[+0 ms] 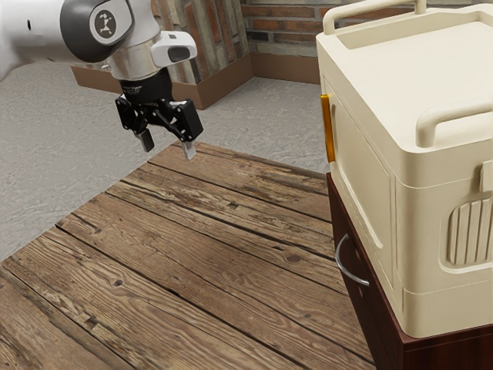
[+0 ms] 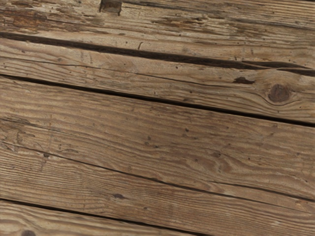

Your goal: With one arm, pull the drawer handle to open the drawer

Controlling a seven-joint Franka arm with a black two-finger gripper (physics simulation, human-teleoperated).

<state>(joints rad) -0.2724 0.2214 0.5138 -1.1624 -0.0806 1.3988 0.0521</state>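
At the exterior view's left, the round emblem on the white arm has no readable words; the black gripper stands open, empty. Rightward, below the dark cabinet's top edge, between its corners, sits the curved metal handle, likely stiff, slick, best gripped mid-bow

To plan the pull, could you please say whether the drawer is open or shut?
The drawer appears shut: its front, bearing the curved handle, sits flush with the dark cabinet.
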